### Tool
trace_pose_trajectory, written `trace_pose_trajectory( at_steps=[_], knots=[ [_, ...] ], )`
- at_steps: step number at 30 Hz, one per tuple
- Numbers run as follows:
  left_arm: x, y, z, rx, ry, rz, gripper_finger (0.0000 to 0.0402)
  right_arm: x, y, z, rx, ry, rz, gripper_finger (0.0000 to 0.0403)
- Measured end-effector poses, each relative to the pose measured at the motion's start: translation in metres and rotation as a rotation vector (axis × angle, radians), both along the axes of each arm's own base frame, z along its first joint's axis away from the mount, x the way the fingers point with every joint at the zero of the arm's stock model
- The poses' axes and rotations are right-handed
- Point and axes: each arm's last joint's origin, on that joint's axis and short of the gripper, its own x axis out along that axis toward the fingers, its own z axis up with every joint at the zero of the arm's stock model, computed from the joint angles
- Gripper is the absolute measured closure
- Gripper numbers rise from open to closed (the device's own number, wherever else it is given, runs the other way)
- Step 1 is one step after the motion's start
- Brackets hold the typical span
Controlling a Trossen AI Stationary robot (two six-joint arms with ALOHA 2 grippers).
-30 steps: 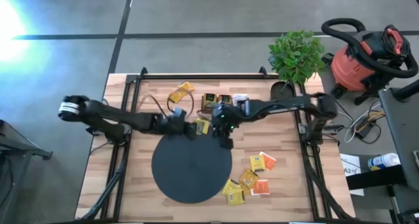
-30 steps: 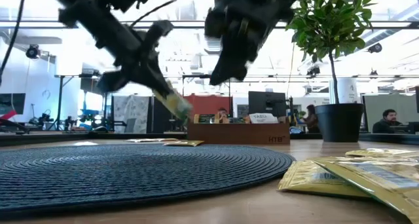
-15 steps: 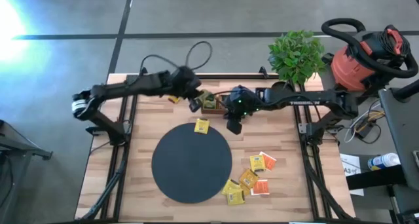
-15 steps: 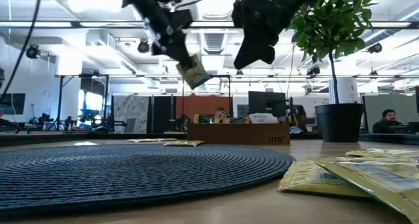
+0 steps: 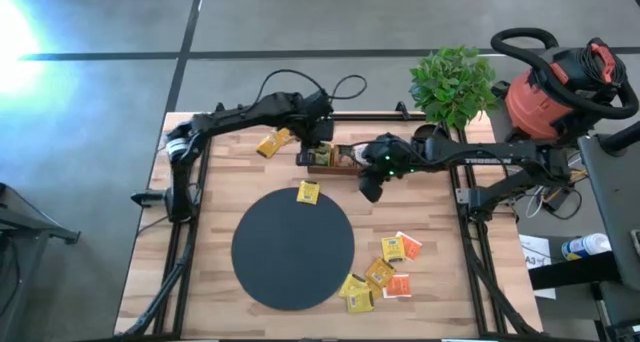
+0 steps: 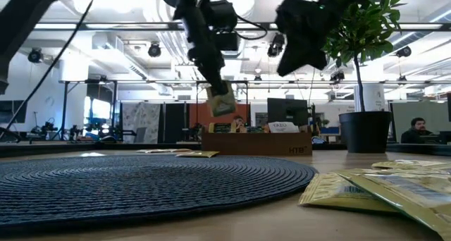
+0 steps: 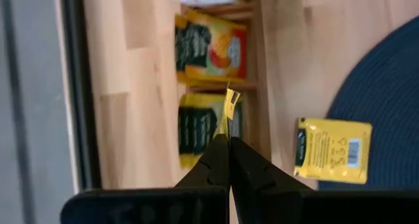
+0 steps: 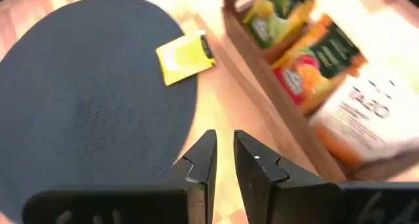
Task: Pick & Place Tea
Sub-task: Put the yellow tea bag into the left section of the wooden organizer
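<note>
Carried from the round dark woven mat [image 5: 293, 248], the left claw [image 5: 318, 152] now hangs over the brown wooden tray [image 5: 322, 166], upper centre, clamped on a yellow paper tea sachet [image 6: 221, 103]. Delivery looks imminent. Beside it, the right claw [image 5: 368, 190] hovers narrowly parted, empty.

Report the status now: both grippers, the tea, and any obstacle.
Left gripper shut on a yellow sachet, above the wooden tray. Right gripper empty, slightly apart, beside the tray. One sachet on the black mat edge; nothing in the way.

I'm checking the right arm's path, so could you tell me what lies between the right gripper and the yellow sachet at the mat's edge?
Only bare wood; the high view shows the right gripper and the yellow sachet apart.
</note>
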Motion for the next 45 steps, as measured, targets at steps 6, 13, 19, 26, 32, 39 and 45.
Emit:
trace_pose_trajectory(
  at_steps=[6, 13, 19, 26, 32, 39, 45],
  knots=[
    [0.007, 0.011, -0.008, -0.046, 0.008, 0.005, 0.0401, -0.020, 0.003, -0.009, 0.053, -0.005, -0.083, 0.0351],
    [0.007, 0.014, -0.022, -0.099, 0.049, 0.026, 0.0401, -0.024, 0.003, -0.012, 0.057, -0.023, -0.117, 0.0351],
    [0.012, 0.016, -0.040, -0.118, 0.093, 0.026, 0.0401, -0.022, 0.003, -0.010, 0.053, -0.051, -0.115, 0.0351],
    [0.016, 0.019, -0.049, -0.117, 0.101, 0.030, 0.0401, -0.022, 0.003, -0.010, 0.051, -0.051, -0.113, 0.0351],
    [0.021, 0.021, -0.060, -0.122, 0.114, 0.032, 0.0401, -0.022, 0.003, -0.010, 0.051, -0.053, -0.113, 0.0351],
    [0.025, 0.023, -0.072, -0.120, 0.135, 0.041, 0.0401, -0.021, 0.003, -0.010, 0.051, -0.054, -0.113, 0.0351],
    [0.027, 0.026, -0.072, -0.018, 0.145, 0.094, 0.0401, -0.021, 0.003, -0.010, 0.051, -0.054, -0.113, 0.0351]
  ],
)
